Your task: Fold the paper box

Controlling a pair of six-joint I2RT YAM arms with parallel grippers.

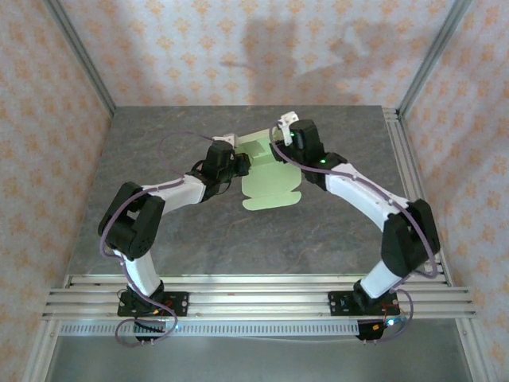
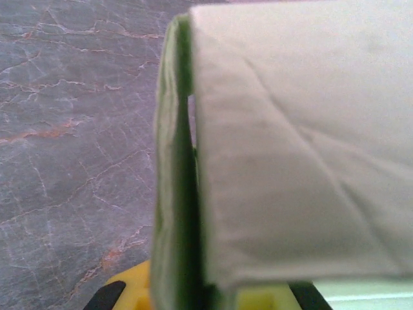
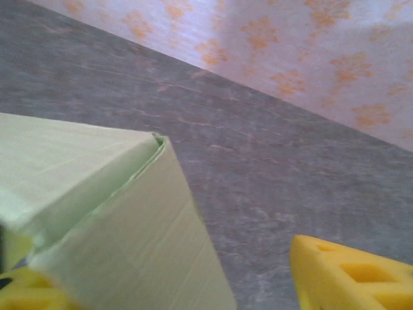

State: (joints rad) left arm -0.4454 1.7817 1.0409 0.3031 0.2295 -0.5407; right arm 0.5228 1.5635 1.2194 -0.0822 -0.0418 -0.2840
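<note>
The paper box [image 1: 270, 189] is a pale green card sheet lying mid-table, its rounded flap toward the near side and its far part raised into folded walls. My left gripper [image 1: 241, 165] meets its left edge. In the left wrist view a standing wall of the paper box [image 2: 171, 194] runs between the yellow fingers [image 2: 129, 284], which are closed narrowly on it. My right gripper [image 1: 285, 142] is over the far right corner. In the right wrist view a folded corner of the paper box [image 3: 116, 213] sits by the left finger, while the right finger [image 3: 352, 271] stands far off, open.
The grey marbled table [image 1: 238, 239] is walled by patterned panels on three sides. Aluminium rails [image 1: 254, 290] run along the near edge and another rail [image 1: 413, 183] along the right side. Both arms arch inward over the table's middle.
</note>
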